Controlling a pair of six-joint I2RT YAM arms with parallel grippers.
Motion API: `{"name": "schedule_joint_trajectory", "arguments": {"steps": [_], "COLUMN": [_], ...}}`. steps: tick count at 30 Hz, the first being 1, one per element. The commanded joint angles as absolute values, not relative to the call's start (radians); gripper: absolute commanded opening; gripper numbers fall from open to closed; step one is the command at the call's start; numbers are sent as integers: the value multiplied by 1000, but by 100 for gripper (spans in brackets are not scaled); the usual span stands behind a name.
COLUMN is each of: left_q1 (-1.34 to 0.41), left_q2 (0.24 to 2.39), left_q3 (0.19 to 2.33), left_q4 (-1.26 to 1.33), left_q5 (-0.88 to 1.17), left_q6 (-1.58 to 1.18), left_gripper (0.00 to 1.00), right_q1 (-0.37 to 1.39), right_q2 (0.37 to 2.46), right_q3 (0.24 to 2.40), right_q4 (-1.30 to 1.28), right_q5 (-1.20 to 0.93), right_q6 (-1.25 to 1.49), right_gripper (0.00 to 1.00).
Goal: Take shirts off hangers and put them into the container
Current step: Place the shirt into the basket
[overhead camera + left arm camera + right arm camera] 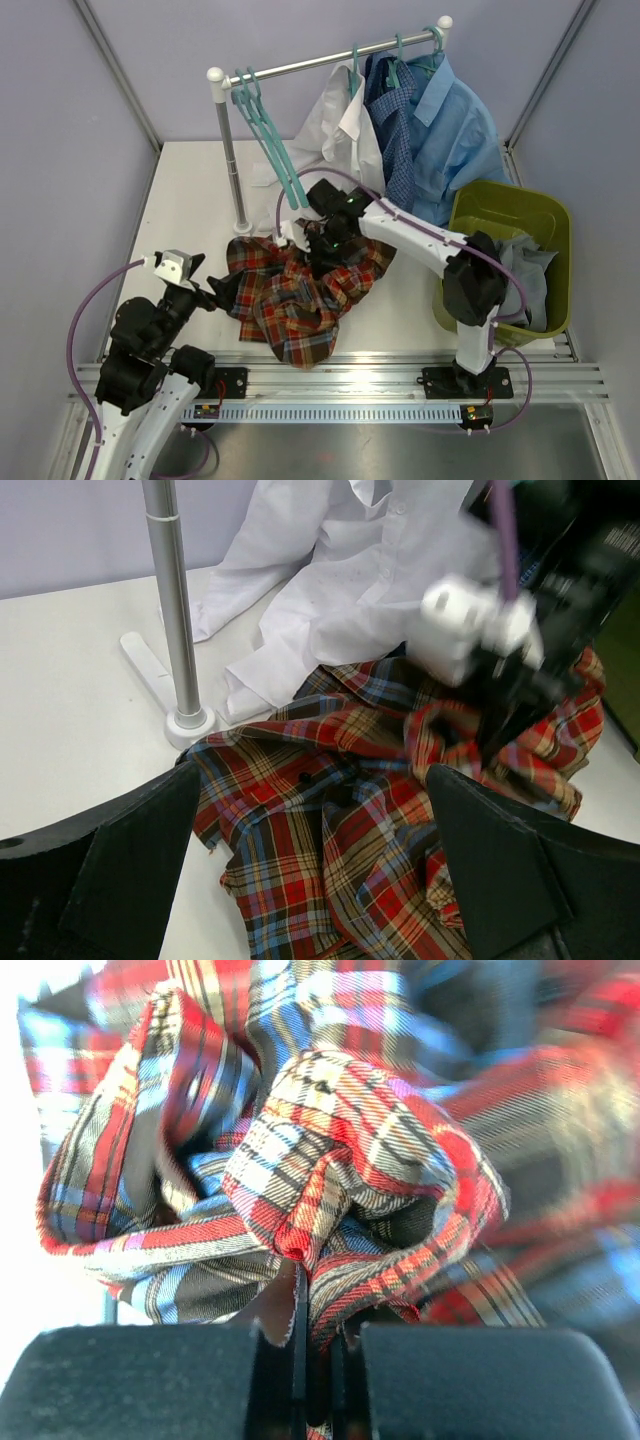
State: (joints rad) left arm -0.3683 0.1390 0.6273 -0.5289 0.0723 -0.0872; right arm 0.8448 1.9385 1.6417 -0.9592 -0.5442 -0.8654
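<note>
White table point(190, 200) carries the red-orange plaid shirt point(290, 300), crumpled in a heap by the rail post point(232, 160) — left of the green container point(560, 215). Right hand point(318, 1345) pinches a fold of it; left hand point(315, 865) hovers alongside, spread wide.

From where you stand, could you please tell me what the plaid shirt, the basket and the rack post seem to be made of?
The plaid shirt looks like thin woven cloth, likely cotton: matte, crumpled into soft folds. The basket is probably moulded plastic: olive, with smooth walls and a slight sheen. The post appears to be metal: a silvery, glossy tube with a highlight along it.
</note>
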Motion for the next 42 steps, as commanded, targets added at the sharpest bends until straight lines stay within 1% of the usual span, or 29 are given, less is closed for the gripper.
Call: {"name": "schedule_joint_trajectory", "arguments": {"steps": [1,5,9,12,16,19,22,32,39,42], "left_q1": [-365,-365,-365,-365,-365,-365,-365,-365,-365,-365], "left_q2": [133,143,160,167,182,195,195,195,196,193], "left_q3": [624,626,629,629,632,635,635,632,632,630], "left_q4": [-489,-488,-494,-491,-491,-495,-497,-492,-494,-494], "left_q5": [55,49,48,46,48,52,54,58,58,54], "left_q6": [-91,-89,-89,-89,-90,-91,-91,-87,-87,-87], "left_gripper": [99,99,99,99,99,99,99,99,99,99], "right_q1": [747,666,605,572,565,564,563,563,563,555], "right_q2": [1771,1703,1623,1537,1487,1476,1489,1494,1470,1442], "right_q3": [1756,1825,1841,1816,1735,1660,1637,1631,1678,1756], "right_q4": [-985,-1014,-1043,-1049,-1034,-1008,-994,-985,-1015,-1045], "right_q5": [-676,-696,-747,-781,-781,-779,-782,-778,-769,-759], "right_q6": [-787,-767,-772,-782,-796,-798,-796,-790,-782,-773], "right_gripper": [0,0,0,0,0,0,0,0,0,0]}}
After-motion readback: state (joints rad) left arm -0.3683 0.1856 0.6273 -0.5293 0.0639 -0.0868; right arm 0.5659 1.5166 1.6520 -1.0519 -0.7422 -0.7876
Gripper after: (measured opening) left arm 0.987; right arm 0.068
